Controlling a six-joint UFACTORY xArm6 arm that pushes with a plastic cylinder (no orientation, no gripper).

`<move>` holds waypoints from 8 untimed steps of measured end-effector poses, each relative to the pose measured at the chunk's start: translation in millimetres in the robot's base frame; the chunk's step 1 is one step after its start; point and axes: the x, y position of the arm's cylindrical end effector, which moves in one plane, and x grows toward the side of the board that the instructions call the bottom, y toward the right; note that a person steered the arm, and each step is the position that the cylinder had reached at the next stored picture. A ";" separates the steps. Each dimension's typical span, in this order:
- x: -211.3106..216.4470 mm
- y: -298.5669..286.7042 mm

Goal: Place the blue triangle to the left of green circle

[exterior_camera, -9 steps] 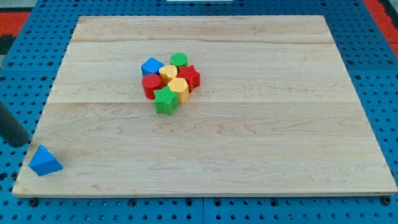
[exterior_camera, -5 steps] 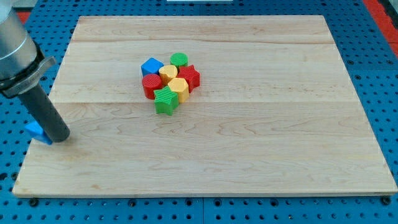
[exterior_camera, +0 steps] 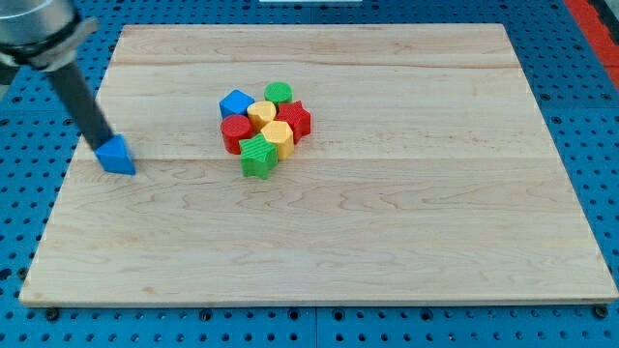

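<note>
The blue triangle (exterior_camera: 117, 157) lies on the wooden board (exterior_camera: 387, 242) near its left edge, about mid-height. My tip (exterior_camera: 103, 142) touches its upper left side. The green circle (exterior_camera: 279, 94) sits at the top of a tight cluster at the board's upper middle, well to the right of the triangle.
The cluster also holds a blue block (exterior_camera: 236, 103), a red round block (exterior_camera: 235, 131), a red star-like block (exterior_camera: 294, 119), two yellow blocks (exterior_camera: 262, 113) (exterior_camera: 279, 136) and a green star (exterior_camera: 257, 156). Blue pegboard (exterior_camera: 29, 222) surrounds the board.
The blue triangle has moved from the board's bottom left corner up and to the right along the left edge. My rod has moved up with it.
</note>
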 end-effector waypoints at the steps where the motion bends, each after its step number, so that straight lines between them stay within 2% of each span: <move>1: 41.7 -4.4; 2: 92.4 20.6; 4: 6.2 32.2; 5: -1.8 36.0; 6: 28.4 60.0; 7: 25.8 69.7; 8: -20.9 55.9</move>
